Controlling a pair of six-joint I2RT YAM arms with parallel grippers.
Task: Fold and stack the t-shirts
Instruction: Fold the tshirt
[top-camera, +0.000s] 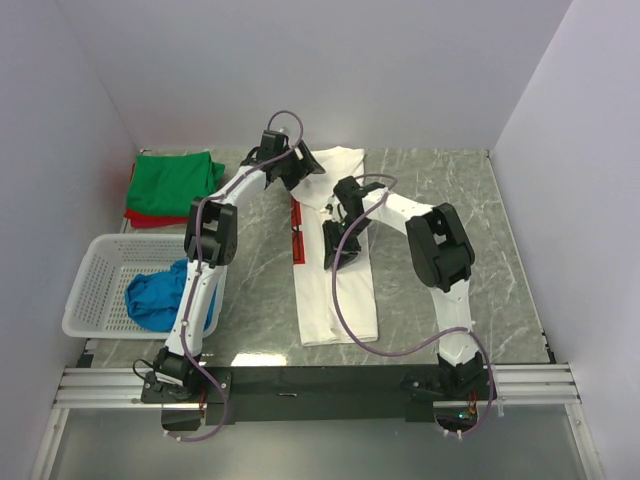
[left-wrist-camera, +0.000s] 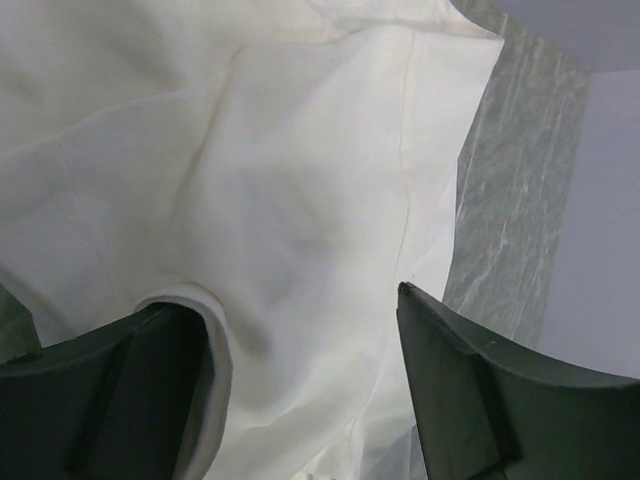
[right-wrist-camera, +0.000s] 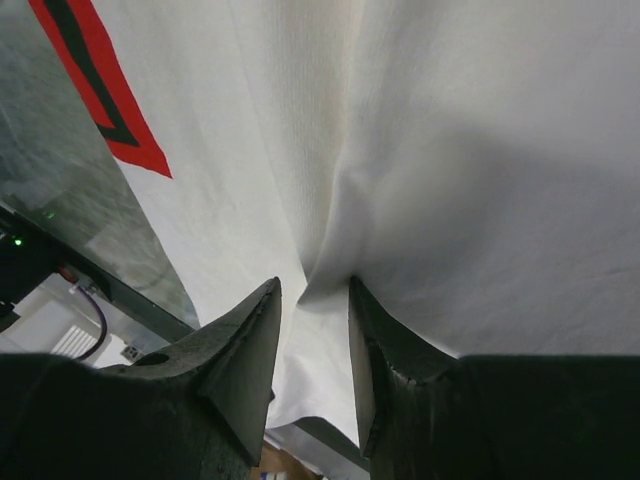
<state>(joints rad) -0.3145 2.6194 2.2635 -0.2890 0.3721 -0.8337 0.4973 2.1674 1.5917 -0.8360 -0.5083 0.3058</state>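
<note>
**Right claw pinching mid-shirt, left claw spread at the far end**

White t-shirt (top-camera: 335, 290) lay as a long narrow strip down the middle of the table (top-camera: 450, 200), red print (top-camera: 296, 238) showing along its left edge. Right gripper (right-wrist-camera: 313, 295) sat at about mid-length, fingers nearly together with a ridge of white cloth nipped between them. Left gripper (left-wrist-camera: 300, 305) was at the far end of the strip, jaws spread wide over the cloth and holding nothing, though a cloth edge curled against one finger. Green t-shirt (top-camera: 178, 178) was stacked on the red t-shirt (top-camera: 148, 218) at the far left. Blue t-shirt (top-camera: 158, 297) was bunched in the basket (top-camera: 100, 270).

Risks, as a judgement:
- The right pinch looked shallow and may have caught only the top layer. A lift would then peel the strip open instead of folding it.
- With the left jaws not closed, the far end was unanchored. Any pull by the right arm could drag or skew the whole strip.
- The curled edge by the left finger could get caught and bunch the collar end.
- The right arm's cable (top-camera: 345, 312) hung over the near half and could brush it out of line.
</note>
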